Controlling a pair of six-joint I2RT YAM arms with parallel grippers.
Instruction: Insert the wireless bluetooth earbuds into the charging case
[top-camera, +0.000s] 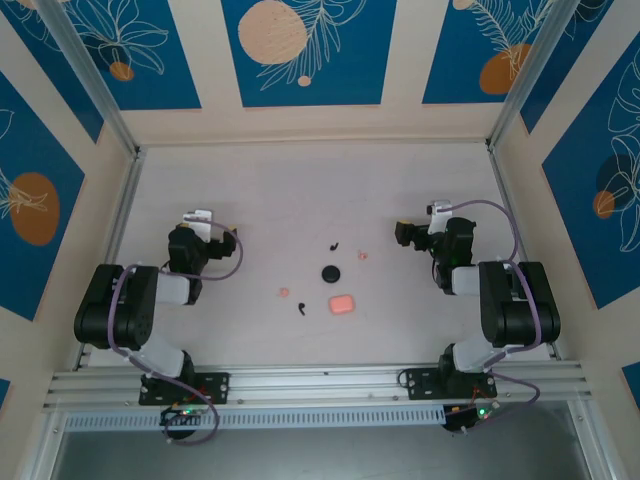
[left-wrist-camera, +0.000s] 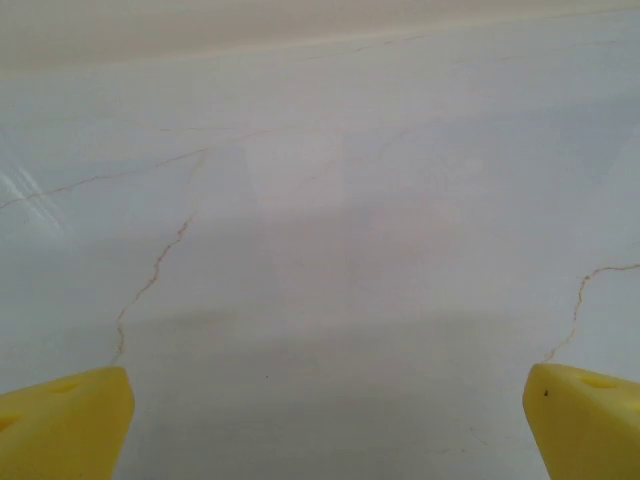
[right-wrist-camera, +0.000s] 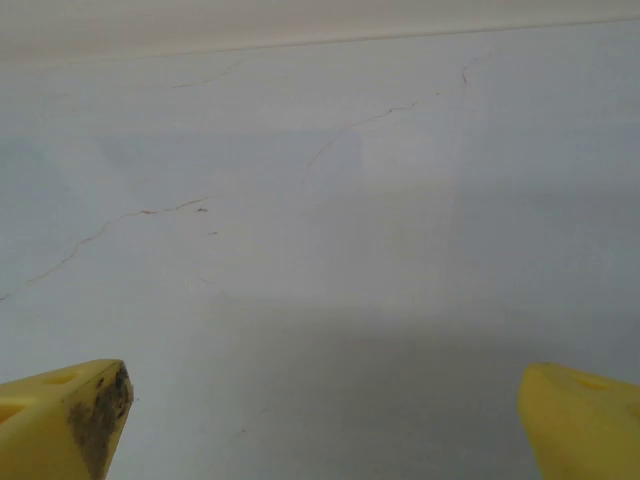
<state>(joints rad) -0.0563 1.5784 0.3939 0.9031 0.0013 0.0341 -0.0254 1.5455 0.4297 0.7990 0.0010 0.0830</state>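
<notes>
The salmon-pink charging case (top-camera: 342, 304) lies near the middle of the table, lid shut as far as I can tell. One tiny pale-pink earbud (top-camera: 284, 293) lies to its left, another (top-camera: 363, 255) up and to its right. My left gripper (top-camera: 212, 243) rests folded back at the left, well away from the case. My right gripper (top-camera: 418, 236) rests at the right, a short way from the upper earbud. In both wrist views the yellow fingertips (left-wrist-camera: 60, 420) (right-wrist-camera: 60, 415) stand wide apart over bare tabletop, with nothing between them.
A round black disc (top-camera: 331, 272) sits just above the case. Two small black curved pieces (top-camera: 301, 309) (top-camera: 334, 245) lie near it. Low metal rails (top-camera: 120, 215) border the table, and patterned blue walls rise behind them.
</notes>
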